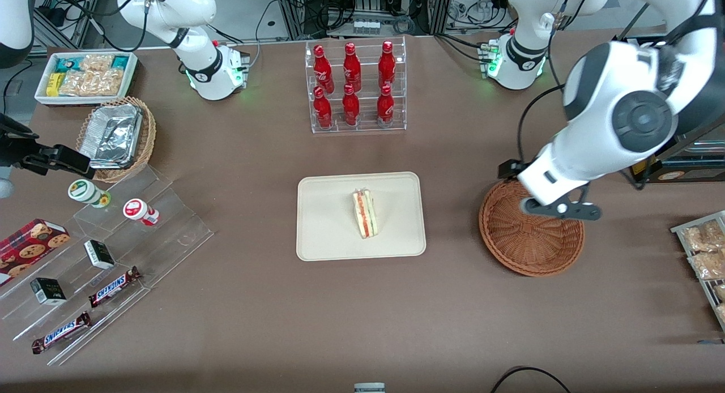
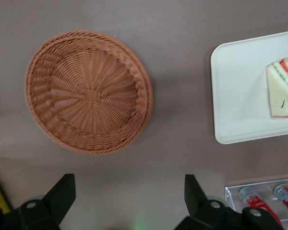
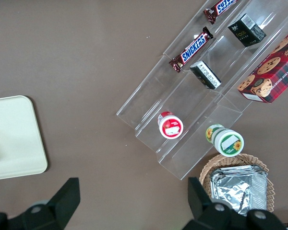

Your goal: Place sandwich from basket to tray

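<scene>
- The brown table (image 1: 362,325) lies bare nearest the front camera, a matte surface with a faint sheen.
- Toward the parked arm's end, a clear stepped rack (image 1: 113,268) holds two Snickers bars (image 1: 113,286), small dark boxes and two round tubs; a cookie box (image 1: 31,241) lies beside it.
- The tray (image 1: 328,234) sits mid-table, and the sandwich (image 1: 366,213) lies on it, cut edge up, clear of the rim.
- Toward the working arm's end, well apart from the tray, the basket (image 1: 527,246) stands with nothing in it.
- The gripper (image 1: 558,209) hovers above the basket's rim; in the left wrist view its fingers (image 2: 62,194) stand spread wide, holding nothing.
- Farther from the camera, a clear shelf of red bottles (image 1: 354,84) stands upright.
- A tan wicker basket with foil trays (image 1: 116,135) and a white bin of snacks (image 1: 85,76) sit near the parked arm's base.
- Past the table edge, cables and metal frames (image 1: 362,8) crowd the floor.
</scene>
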